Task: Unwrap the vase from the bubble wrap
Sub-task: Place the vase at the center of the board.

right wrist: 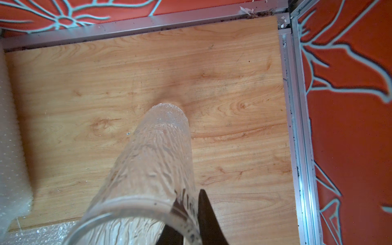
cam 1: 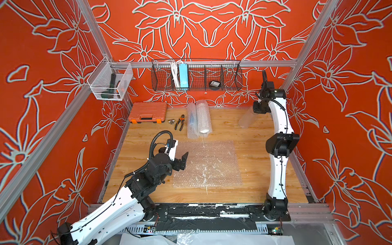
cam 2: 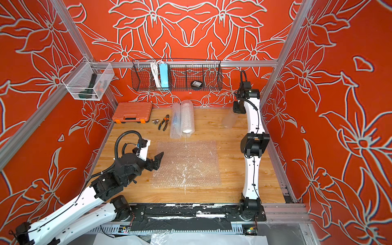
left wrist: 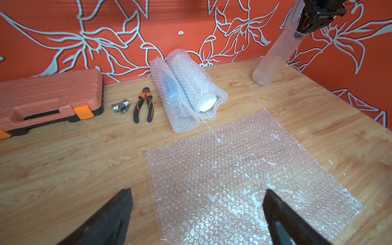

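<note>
Now, right gripper (right wrist: 190,203) pinching tilted vase (right wrist: 154,148) rim, left gripper (left wrist: 197,195) spread wide over flat bubble wrap (left wrist: 233,161) edge.

A flat bubble wrap sheet (cam 1: 206,164) lies on the bench (cam 1: 254,169); the left gripper (cam 1: 181,159) sits at its edge, jaws apart; the right gripper (cam 1: 255,109) grips a tilted clear vase (cam 1: 247,118).

No text, brand or number is readable anywhere. The round black item (cam 1: 214,84) in the far wire basket (cam 1: 231,79) has a pale label, too small to read. The orange tool case (cam 1: 147,112) on the far left shows no legible marking.
</note>
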Available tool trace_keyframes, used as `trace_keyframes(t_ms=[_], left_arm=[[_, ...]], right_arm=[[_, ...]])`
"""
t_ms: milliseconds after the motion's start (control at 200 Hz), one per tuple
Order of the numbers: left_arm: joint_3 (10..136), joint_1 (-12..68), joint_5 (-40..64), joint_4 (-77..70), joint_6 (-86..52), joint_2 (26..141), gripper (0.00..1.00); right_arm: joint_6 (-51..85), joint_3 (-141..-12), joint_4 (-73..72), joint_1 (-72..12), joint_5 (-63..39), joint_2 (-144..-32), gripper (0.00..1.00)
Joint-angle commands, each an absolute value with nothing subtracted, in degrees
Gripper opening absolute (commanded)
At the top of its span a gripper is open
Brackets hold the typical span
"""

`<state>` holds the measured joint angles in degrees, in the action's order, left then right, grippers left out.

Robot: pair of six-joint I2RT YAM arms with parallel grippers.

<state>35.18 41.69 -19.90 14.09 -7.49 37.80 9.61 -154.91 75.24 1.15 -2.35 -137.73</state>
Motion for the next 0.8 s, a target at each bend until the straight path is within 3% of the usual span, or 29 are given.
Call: trace_keyframes(t_ms=[0,140,420,796], left_arm=[[35.1,41.7,-20.6,14.2,-7.4,37.8,0.93],[35.1,41.7,-20.5,14.3,-7.3,37.8,0.93],[35.0,41.7,-20.4,14.3,-7.2,37.7,0.93],[35.4,41.7,-20.5,14.7,-8.0,37.9,0.94]], right_arm=[[11.2,-157.6,72.5,1.5,-4.2,-138.0,0.22],[11.5,-157.7,72.2,1.5,-4.1,-138.1,0.29],[11.6,-157.6,72.2,1.8,-4.2,-138.2,0.32],[10.5,-154.5,67.7,1.9,-3.1,-131.9,0.58]])
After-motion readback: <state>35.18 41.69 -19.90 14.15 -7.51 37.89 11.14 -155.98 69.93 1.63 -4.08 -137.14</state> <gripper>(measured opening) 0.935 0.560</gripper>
